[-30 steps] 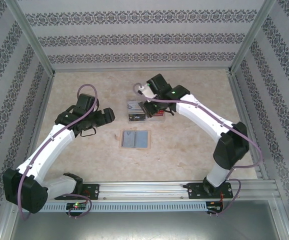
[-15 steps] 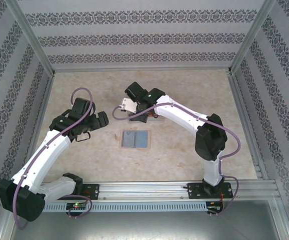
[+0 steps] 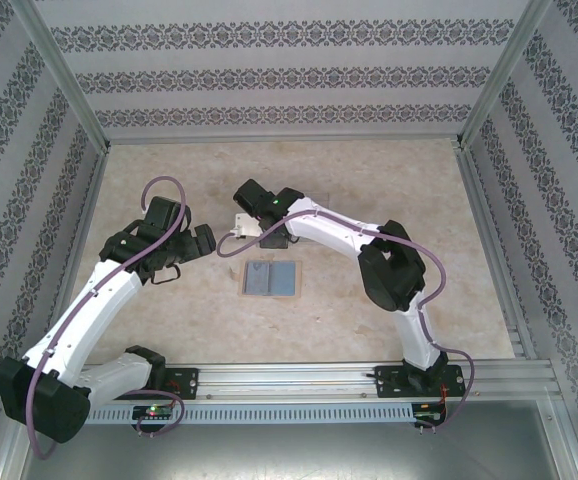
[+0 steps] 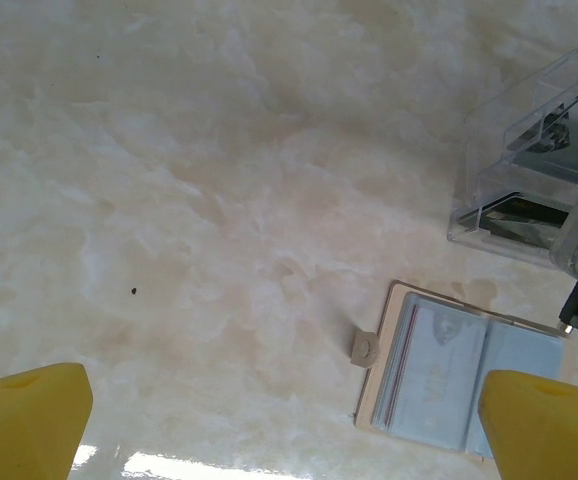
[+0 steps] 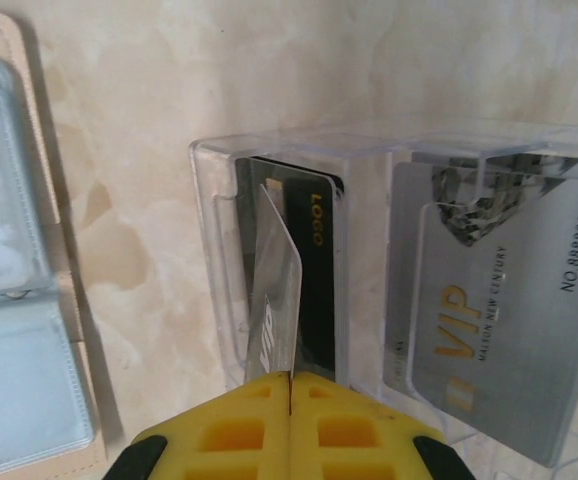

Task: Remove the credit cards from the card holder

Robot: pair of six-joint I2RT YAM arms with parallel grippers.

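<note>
Pinch: right gripper (image 5: 289,388) fingers pressed together on bottom edge of credit card (image 5: 277,290). Card stands edge-on ahead of tips, at left compartment of clear tray (image 5: 369,145), against black card (image 5: 317,260). Risk: thin edge grip, so card may pivot, catch tray wall, fall outside. Left gripper (image 4: 287,412) fingers spread, empty. Card holder (image 4: 459,375) lies open, flat, on table.

Card holder (image 3: 271,278): one, lying open and flat on the table (image 3: 419,180), grey-blue inside up. Left gripper (image 3: 205,240) and right gripper (image 3: 264,230): both just beyond it, apart.
</note>
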